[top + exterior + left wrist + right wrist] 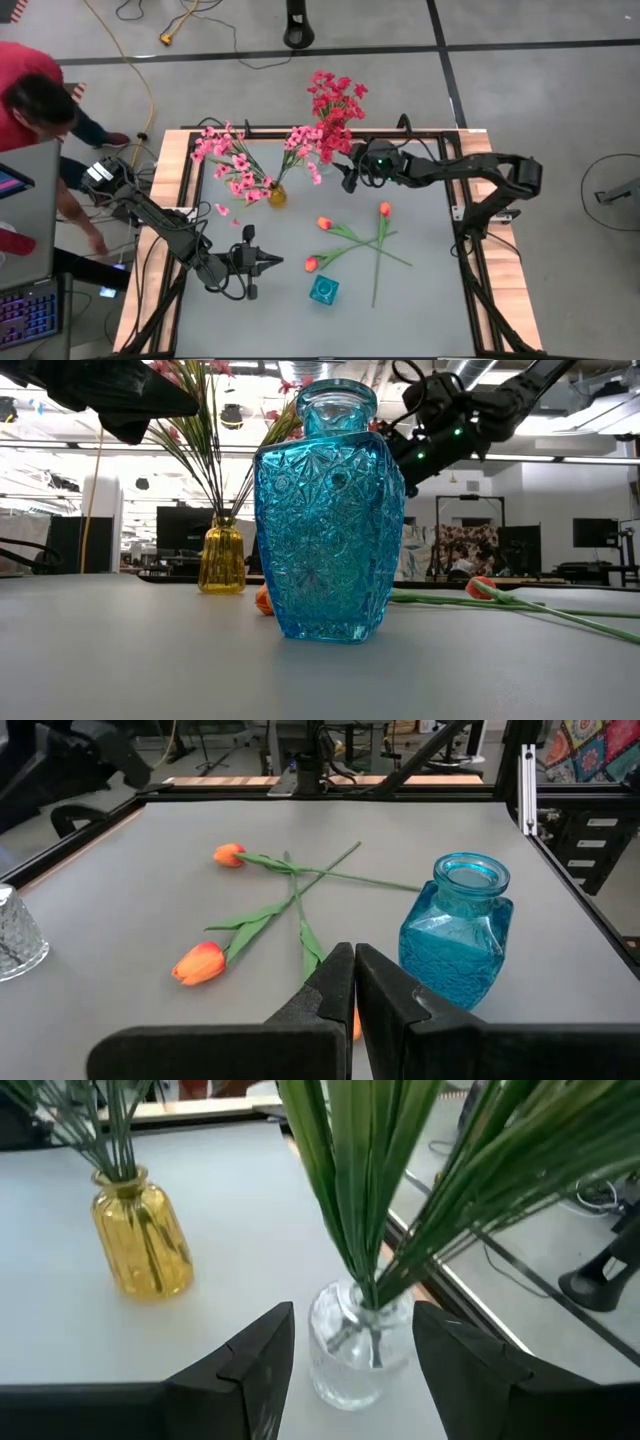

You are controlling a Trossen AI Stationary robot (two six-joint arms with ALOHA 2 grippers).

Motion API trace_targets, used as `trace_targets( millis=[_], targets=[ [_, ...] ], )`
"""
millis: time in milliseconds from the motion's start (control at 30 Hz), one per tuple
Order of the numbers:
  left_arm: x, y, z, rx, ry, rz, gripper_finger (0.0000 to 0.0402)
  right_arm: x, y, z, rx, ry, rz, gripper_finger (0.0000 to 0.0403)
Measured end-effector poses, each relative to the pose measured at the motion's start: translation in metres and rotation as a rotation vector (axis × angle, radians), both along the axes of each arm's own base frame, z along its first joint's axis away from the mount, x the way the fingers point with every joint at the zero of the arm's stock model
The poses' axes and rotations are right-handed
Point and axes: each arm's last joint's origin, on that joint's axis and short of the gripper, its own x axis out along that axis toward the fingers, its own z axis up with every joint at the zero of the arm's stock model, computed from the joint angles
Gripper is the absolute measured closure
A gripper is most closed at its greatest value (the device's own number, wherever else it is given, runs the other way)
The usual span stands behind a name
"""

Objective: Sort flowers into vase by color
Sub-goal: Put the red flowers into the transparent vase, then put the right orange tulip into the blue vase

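Observation:
Three orange tulips [352, 238] lie crossed on the grey table, also in the left wrist view [200, 963]. A blue glass vase [323, 290] stands near the front with nothing in it. A yellow vase [276, 195] holds pink sprays [228, 160]. At the far edge a clear vase [350, 1345] holds dark-red sprays [335, 100]. My right gripper [352, 1320] is open, with a finger on either side of the clear vase's neck and not touching it. Left of the blue vase, my left gripper [353, 982] is shut on nothing.
A loose pink blossom [222, 210] lies left of the yellow vase. Black rails and wooden boards [170, 160] frame the table. A person in red [35, 100] stands beyond the left edge. Bare table lies at the right of the tulips [430, 260].

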Motion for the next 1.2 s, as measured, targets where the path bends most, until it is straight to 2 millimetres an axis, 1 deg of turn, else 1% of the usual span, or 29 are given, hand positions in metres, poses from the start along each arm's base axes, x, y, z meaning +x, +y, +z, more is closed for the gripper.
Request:
trace_targets(
  millis=[300,500,600,733,867,1033,1200],
  targets=[
    [0.0,0.0,0.0,-0.001,0.0,-0.002,0.04,-0.021,0.009,0.023,0.026,0.036,-0.003,0.017],
    [0.0,0.0,0.0,-0.001,0.0,-0.002,0.04,-0.04,0.019,0.033,0.157,0.067,-0.043,0.017],
    [0.0,0.0,0.0,-0.001,0.0,-0.002,0.04,-0.047,0.029,0.034,0.225,0.098,-0.046,0.017],
    [0.0,0.0,0.0,-0.001,0.0,-0.001,0.04,-0.053,0.048,0.03,0.339,0.166,-0.048,0.017],
    [0.0,0.0,0.0,-0.002,0.001,-0.003,0.04,-0.056,0.068,0.021,0.482,0.236,-0.085,0.017],
    [0.0,0.0,0.0,-0.002,0.001,-0.004,0.04,-0.058,0.088,0.006,0.663,0.312,-0.196,0.0177],
    [0.0,0.0,0.0,-0.002,0.002,-0.006,0.04,-0.063,0.104,-0.007,0.768,0.412,-0.308,0.0196]
  ],
)
